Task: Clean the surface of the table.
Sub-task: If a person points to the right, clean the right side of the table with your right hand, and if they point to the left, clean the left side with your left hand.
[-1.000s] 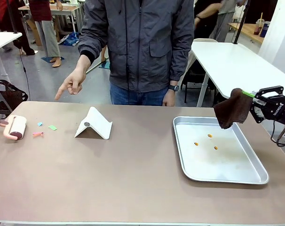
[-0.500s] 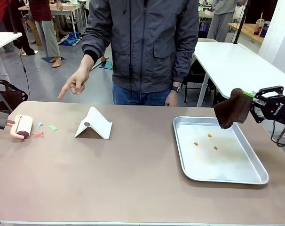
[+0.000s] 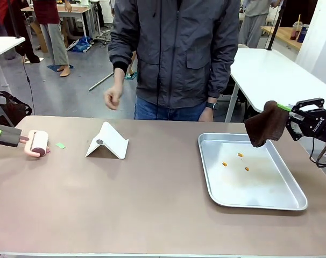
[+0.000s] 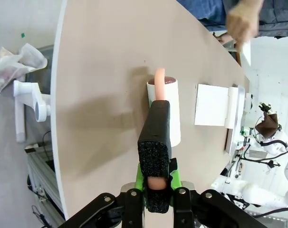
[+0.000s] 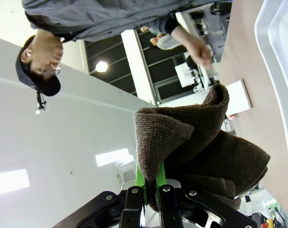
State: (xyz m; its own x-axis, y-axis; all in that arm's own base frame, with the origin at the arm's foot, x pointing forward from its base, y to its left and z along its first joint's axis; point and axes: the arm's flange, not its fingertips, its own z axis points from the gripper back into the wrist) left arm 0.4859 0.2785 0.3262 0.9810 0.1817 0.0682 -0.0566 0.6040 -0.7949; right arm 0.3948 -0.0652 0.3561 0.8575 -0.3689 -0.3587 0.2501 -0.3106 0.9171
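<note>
Showing the likely scrap-pickup step: the left gripper (image 4: 156, 183), clamped on the handle of a lint roller (image 3: 38, 142) resting at the left end of the table (image 3: 152, 204), would next need to roll it onto the green scrap (image 3: 60, 145) just beside it, while the right gripper (image 3: 292, 115) pinches a brown cloth (image 3: 265, 126) above the far corner of the tray (image 3: 206, 172).

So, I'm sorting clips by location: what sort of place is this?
Likely a shared robotics lab or workshop: the right end effector holds a brown cloth at the table, white worktables stand behind, and other people stand farther off on a bare grey floor.
</note>
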